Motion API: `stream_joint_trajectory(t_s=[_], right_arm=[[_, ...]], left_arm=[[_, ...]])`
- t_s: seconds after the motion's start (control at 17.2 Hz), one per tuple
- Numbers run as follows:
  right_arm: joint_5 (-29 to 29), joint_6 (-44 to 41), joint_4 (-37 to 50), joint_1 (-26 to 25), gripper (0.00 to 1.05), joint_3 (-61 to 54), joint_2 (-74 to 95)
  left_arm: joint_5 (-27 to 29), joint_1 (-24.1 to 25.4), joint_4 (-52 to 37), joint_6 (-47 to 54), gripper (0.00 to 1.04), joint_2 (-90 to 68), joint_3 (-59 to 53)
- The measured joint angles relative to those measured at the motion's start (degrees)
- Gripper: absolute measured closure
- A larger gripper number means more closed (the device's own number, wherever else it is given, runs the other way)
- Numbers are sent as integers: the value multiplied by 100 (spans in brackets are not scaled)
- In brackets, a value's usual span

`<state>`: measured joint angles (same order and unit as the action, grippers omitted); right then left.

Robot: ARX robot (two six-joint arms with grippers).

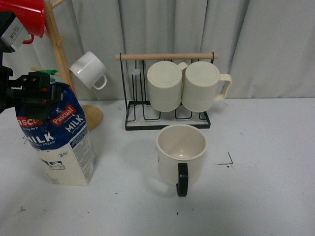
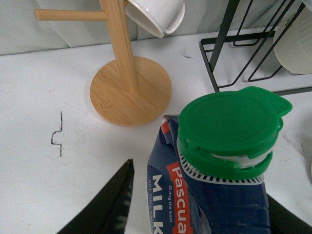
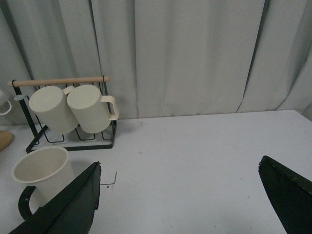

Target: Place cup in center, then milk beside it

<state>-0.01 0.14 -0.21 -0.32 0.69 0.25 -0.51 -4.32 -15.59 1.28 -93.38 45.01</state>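
Observation:
The cup (image 1: 180, 152), a wide cream mug with its black handle toward me, stands upright on the center (image 1: 219, 147), near a black corner mark (image 1: 227, 160). The milk (image 1: 61, 142) stands upright at the left, well apart from the cup. My left gripper (image 1: 33, 90) is closing at the carton's top. In the left wrist view its fingers (image 2: 105, 204) straddle the blue carton (image 2: 214, 204) below the green cap (image 2: 229, 126), with a gap showing on one side. My right gripper (image 3: 180, 163) is open over bare table, with the cup (image 3: 44, 170) off to one side.
A black wire rack (image 1: 167, 120) behind the cup holds two ribbed cream mugs (image 1: 165, 86). A wooden mug tree (image 1: 64, 64) at the back left carries a small white mug (image 1: 89, 70) and a red mug (image 1: 24, 14). A grey curtain closes the back.

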Motion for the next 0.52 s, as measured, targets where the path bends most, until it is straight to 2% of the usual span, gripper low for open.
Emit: stream_joint_trajectory(t_s=[0.17, 0.29, 0.52], right_arm=[[0, 0, 0, 0, 6, 0, 0], [-2, 0, 0, 0, 6, 0, 0], [-2, 0, 0, 0, 6, 0, 0]], left_arm=[[-4, -42, 0, -74, 76, 0, 0], [26, -155, 7, -125, 98, 4, 4], [234, -398, 160, -151, 101, 103, 26]])
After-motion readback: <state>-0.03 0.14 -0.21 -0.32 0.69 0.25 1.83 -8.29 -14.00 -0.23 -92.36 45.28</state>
